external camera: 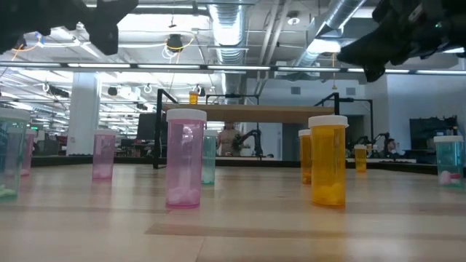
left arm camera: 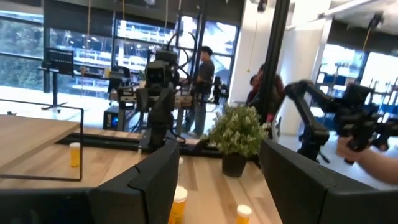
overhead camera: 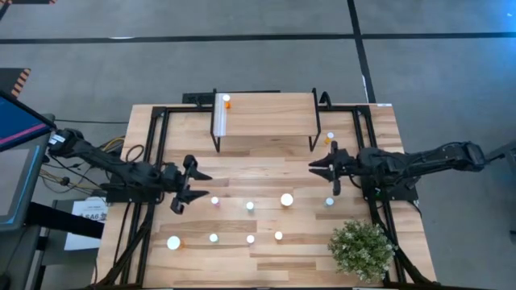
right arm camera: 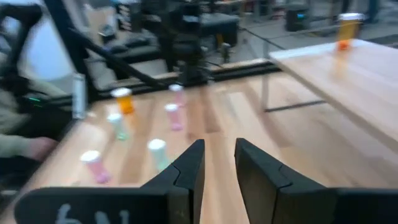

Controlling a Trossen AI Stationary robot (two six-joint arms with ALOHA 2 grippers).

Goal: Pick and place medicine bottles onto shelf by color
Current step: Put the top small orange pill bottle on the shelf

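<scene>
Orange bottle (overhead camera: 226, 101) stands alone on the shelf (overhead camera: 266, 114); below it, light, tippy bottles want mid-body grips. Left gripper (overhead camera: 196, 185) and right gripper (overhead camera: 316, 167) gape empty.

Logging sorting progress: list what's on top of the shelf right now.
One orange bottle stands on the shelf, by the white strip near a corner. The rest of its top shows bare wood. The table under the shelf is hidden from above.
</scene>
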